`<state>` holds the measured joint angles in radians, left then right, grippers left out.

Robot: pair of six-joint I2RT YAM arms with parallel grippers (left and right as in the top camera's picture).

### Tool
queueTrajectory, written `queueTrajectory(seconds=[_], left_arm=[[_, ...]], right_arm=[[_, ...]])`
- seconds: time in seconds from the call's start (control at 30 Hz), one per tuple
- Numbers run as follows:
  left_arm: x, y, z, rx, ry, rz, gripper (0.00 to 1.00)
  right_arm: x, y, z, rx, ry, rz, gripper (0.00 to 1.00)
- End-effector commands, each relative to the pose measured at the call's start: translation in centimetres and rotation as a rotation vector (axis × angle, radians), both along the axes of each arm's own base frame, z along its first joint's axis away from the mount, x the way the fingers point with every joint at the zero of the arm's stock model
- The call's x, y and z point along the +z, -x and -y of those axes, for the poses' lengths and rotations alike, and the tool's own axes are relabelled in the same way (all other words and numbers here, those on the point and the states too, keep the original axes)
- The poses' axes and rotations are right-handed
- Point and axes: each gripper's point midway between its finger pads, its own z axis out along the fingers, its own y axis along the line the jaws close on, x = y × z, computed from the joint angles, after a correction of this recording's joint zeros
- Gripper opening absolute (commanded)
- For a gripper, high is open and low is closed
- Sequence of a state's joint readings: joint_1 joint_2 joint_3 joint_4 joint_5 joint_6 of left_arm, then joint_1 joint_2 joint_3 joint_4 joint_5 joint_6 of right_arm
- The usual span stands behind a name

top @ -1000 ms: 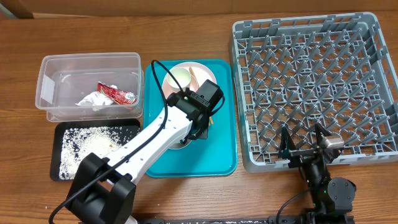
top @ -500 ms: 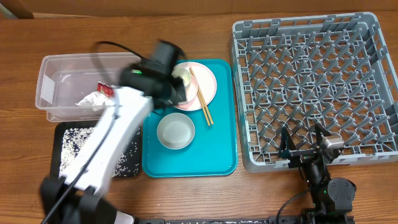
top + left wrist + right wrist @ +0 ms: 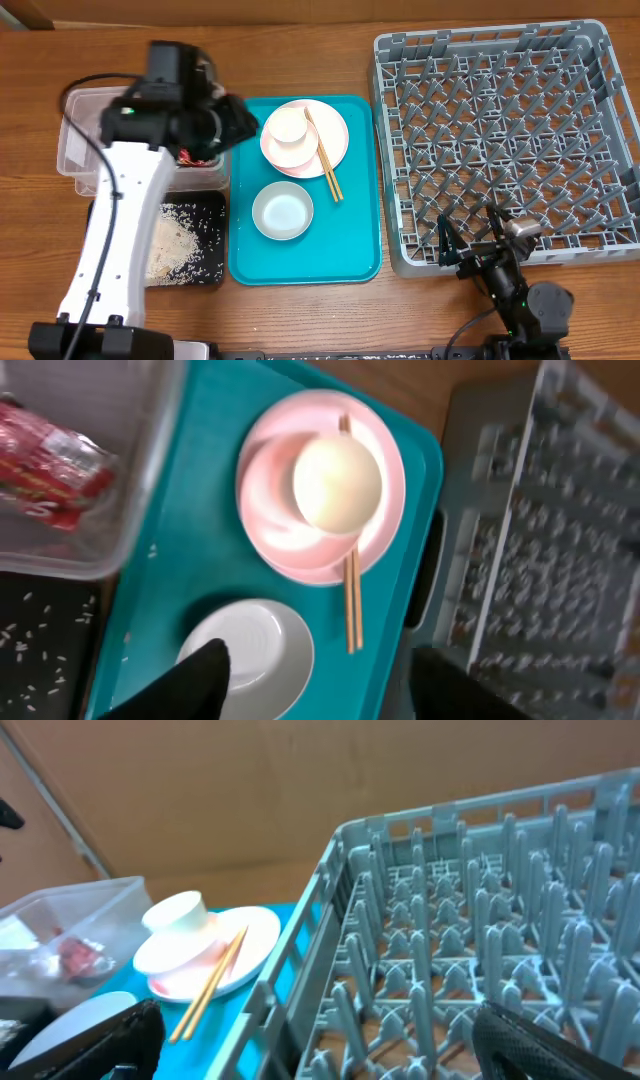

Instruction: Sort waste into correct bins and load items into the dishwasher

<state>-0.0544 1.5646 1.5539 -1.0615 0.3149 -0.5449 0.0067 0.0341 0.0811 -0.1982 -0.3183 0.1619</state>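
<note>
left arm (image 3: 125, 200) has swung off the bowl (image 3: 282, 211) over to the tub (image 3: 90, 115), jaws open, empty i think. right arm (image 3: 520, 300) jaws open too. rack (image 3: 600, 60) still bare.

No lettering, brand, number or sign can be read in any of the three views; the only printed surface, the red-and-white wrapper (image 3: 50, 455) in the clear tub (image 3: 148, 500) at the upper left of the left wrist view, shows white marks too blurred to make out.

teal tray (image 3: 352, 245) | lying flat | on brown wooden table (image 3: 300, 50)
</note>
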Motion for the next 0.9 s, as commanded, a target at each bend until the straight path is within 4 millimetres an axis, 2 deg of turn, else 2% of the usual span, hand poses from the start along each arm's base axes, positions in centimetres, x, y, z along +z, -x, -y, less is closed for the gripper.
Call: queueTrajectory(seconds=[0.0,0.07,0.2,0.33,0.43,0.5,0.57,0.6,0.67,0.73,0.87], left_arm=[[2.3,-1.6,-2.7,0.044,0.096,0.074,0.87],[2.7,-2.0,-4.7,0.098,0.121,0.088,0.99],[2.6,-2.1,-8.0,0.192,0.122,0.087,1.0],[2.5,-2.0,-9.2,0.223,0.119,0.087,1.0],[2.5,-2.0,-9.2,0.223,0.119,0.087,1.0],[2.5,-2.0,-9.2,0.223,0.118,0.087,1.0],[2.5,-2.0,-9.2,0.223,0.119,0.087,1.0],[2.5,-2.0,-9.2,0.223,0.118,0.087,1.0],[2.5,-2.0,-9.2,0.223,0.119,0.087,1.0],[2.5,-2.0,-9.2,0.223,0.119,0.087,1.0],[2.5,-2.0,-9.2,0.223,0.119,0.087,1.0]], right_arm=[[6.4,0.9,-0.2,0.012,-0.021,0.049,1.0],[8.8,0.7,-0.2,0.013,-0.021,0.007,1.0],[12.8,-1.5,-0.9,0.055,-0.028,-0.152,1.0],[15.9,-4.3,-3.0,0.174,-0.067,-0.395,1.0],[17.1,-6.3,-4.7,0.231,-0.077,-0.616,1.0],[17.4,-7.5,-6.6,0.279,-0.064,-0.73,1.0],[17.5,-9.1,-9.5,0.354,-0.04,-0.804,1.0],[17.4,-9.4,-10.2,0.372,-0.033,-0.812,1.0],[17.0,-10.5,-13.5,0.46,-0.02,-0.826,1.0],[16.1,-11.9,-16.9,0.553,-0.014,-0.803,1.0],[13.2,-13.2,-20.9,0.628,0.001,-0.834,1.0]])
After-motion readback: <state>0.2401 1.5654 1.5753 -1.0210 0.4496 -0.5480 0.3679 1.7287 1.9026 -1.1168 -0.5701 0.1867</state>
